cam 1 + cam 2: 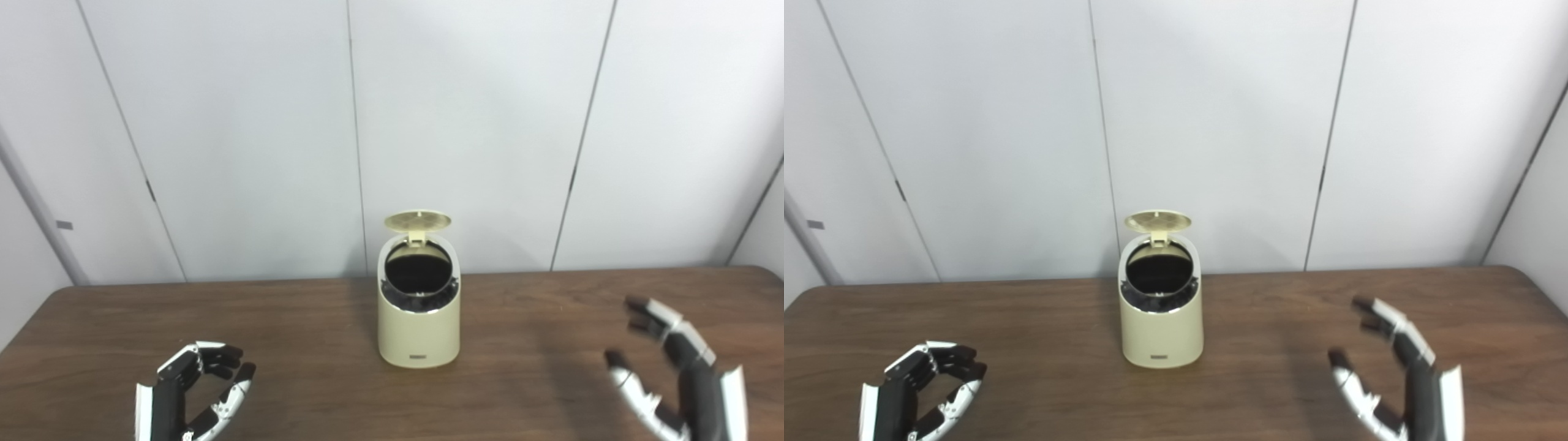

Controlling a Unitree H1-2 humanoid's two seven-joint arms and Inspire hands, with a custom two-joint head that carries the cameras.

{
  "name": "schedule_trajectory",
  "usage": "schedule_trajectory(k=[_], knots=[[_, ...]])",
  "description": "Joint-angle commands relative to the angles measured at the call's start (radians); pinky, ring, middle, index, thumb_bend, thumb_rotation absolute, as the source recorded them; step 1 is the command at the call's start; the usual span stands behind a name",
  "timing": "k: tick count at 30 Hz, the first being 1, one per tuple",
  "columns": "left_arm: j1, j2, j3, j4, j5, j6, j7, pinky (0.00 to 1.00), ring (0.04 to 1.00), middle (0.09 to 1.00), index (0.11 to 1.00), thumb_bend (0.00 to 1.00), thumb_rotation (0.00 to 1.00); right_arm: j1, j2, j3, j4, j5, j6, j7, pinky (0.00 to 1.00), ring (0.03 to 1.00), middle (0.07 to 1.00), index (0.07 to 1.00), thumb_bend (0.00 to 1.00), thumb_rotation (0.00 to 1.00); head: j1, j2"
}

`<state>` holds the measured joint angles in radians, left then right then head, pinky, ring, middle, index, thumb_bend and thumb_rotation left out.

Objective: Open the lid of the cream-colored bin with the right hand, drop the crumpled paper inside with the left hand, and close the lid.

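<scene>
Left hand [190, 392] cut off, bin [419, 318] interior dark, lid [418, 221] raised

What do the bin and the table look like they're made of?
The cream-colored bin looks like molded plastic with a matte finish: smooth, even color, rounded edges, and a small hinge tab on its raised lid. The table looks like dark wood or a wood-grain laminate; streaky grain shows, but which one can't be told.

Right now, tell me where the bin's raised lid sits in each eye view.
Left eye view: the lid stands open just right of centre, above the cream-colored bin.
Right eye view: the lid sits just left of centre.
Shared landmark: the vertical wall seam just left of the bin.
</scene>
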<state>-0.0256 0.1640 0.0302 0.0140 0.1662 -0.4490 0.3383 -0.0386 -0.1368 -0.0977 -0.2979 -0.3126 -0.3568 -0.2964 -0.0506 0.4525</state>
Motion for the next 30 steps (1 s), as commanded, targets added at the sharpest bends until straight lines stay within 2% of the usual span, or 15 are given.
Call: schedule_trajectory(k=[1,5,8,11,14,16,20,24,28,30], knots=[[0.001,-0.014,-0.007,-0.006,0.003,-0.020,-0.005,0.44,0.518,0.555,0.488,0.48,0.06,-0.063,-0.011,-0.010,-0.079,-0.039,0.065,0.041,0.64,0.757,0.756,0.709,0.25,0.66,-0.003,0.002],[-0.001,-0.013,-0.008,0.003,0.022,-0.020,-0.002,0.43,0.515,0.555,0.488,0.48,0.06,-0.159,-0.062,-0.012,-0.152,-0.125,0.169,0.129,0.63,0.760,0.754,0.702,0.29,0.72,0.001,0.003],[-0.002,-0.009,-0.012,0.009,0.033,-0.020,0.004,0.42,0.511,0.551,0.488,0.48,0.06,-0.245,-0.092,0.005,-0.222,-0.222,0.294,0.231,0.62,0.760,0.760,0.728,0.36,0.66,-0.003,0.003],[-0.003,-0.008,-0.013,0.014,0.039,-0.020,0.002,0.42,0.509,0.550,0.488,0.48,0.06,-0.332,-0.134,0.038,-0.274,-0.329,0.411,0.365,0.64,0.782,0.793,0.764,0.52,0.76,-0.004,0.003],[-0.005,-0.007,-0.014,0.022,0.047,-0.020,0.001,0.41,0.508,0.550,0.488,0.48,0.06,-0.408,-0.172,0.072,-0.293,-0.386,0.485,0.478,0.68,0.818,0.838,0.810,0.72,0.87,-0.002,0.003],[-0.006,-0.007,-0.014,0.026,0.052,-0.020,0.003,0.41,0.508,0.549,0.488,0.48,0.06,-0.454,-0.189,0.091,-0.294,-0.401,0.524,0.542,0.68,0.827,0.845,0.825,0.81,0.89,-0.002,0.003],[-0.007,-0.012,-0.013,0.029,0.058,-0.021,0.002,0.42,0.510,0.548,0.488,0.48,0.06,-0.533,-0.221,0.127,-0.279,-0.410,0.566,0.644,0.71,0.858,0.868,0.845,0.90,0.88,0.001,-0.001],[-0.005,-0.014,-0.016,0.027,0.053,-0.020,0.004,0.42,0.510,0.546,0.488,0.48,0.06,-0.595,-0.235,0.165,-0.253,-0.437,0.593,0.710,0.73,0.892,0.899,0.872,0.97,0.91,0.003,-0.002],[-0.003,-0.018,-0.018,0.025,0.061,-0.021,0.009,0.42,0.503,0.539,0.488,0.48,0.06,-0.632,-0.233,0.203,-0.213,-0.466,0.588,0.728,0.84,0.941,0.941,0.918,0.95,0.92,0.005,-0.005],[-0.002,-0.018,-0.019,0.026,0.060,-0.021,0.011,0.42,0.505,0.541,0.488,0.48,0.06,-0.652,-0.229,0.235,-0.184,-0.521,0.586,0.731,0.88,0.965,0.952,0.929,0.94,0.95,0.006,-0.005]])
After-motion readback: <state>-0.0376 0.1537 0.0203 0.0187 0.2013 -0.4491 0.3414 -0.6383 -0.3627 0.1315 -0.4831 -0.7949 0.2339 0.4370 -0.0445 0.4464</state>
